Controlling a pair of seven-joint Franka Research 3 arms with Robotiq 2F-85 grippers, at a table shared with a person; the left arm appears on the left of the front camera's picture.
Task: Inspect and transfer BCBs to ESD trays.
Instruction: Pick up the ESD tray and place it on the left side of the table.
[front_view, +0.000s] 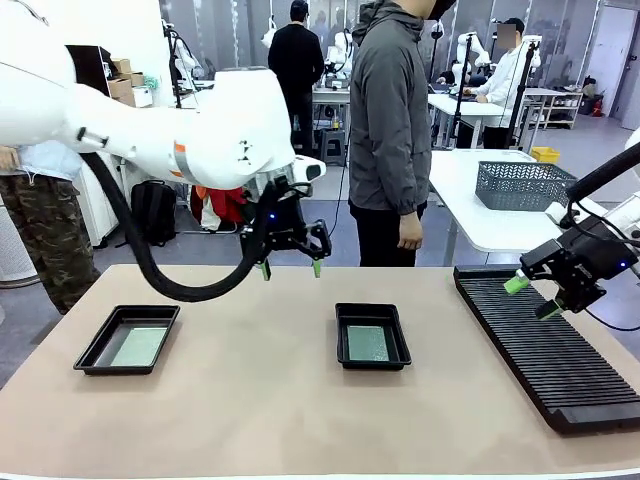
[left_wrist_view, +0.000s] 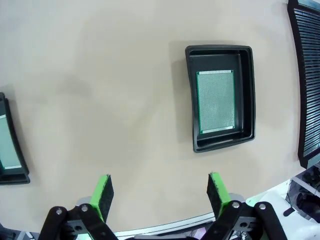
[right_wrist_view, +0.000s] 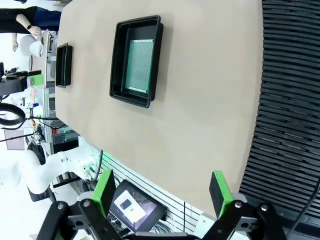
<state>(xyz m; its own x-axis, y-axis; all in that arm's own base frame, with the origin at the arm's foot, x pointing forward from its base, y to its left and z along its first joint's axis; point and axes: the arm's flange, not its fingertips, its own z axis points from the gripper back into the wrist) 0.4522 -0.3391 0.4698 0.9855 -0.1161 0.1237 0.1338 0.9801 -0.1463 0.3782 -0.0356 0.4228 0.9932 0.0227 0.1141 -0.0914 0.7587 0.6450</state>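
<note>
Green boards lay flat, one in each black tray: the middle board (front_view: 367, 343) in the centre tray (front_view: 372, 336) ran its long axis away from me toward the person (front_view: 390, 120), and the left board (front_view: 139, 346) in the left tray (front_view: 128, 339) likewise. Along the bench's (front_view: 280, 420) right side stretched the ribbed black rack (front_view: 545, 340), nothing lying between it and the trays. My left fingers (front_view: 290, 267) hung apart and empty above the bench to the left of the centre tray, pointing down, while my right fingers (front_view: 531, 297) hovered apart and empty over the rack, tilted.
</note>
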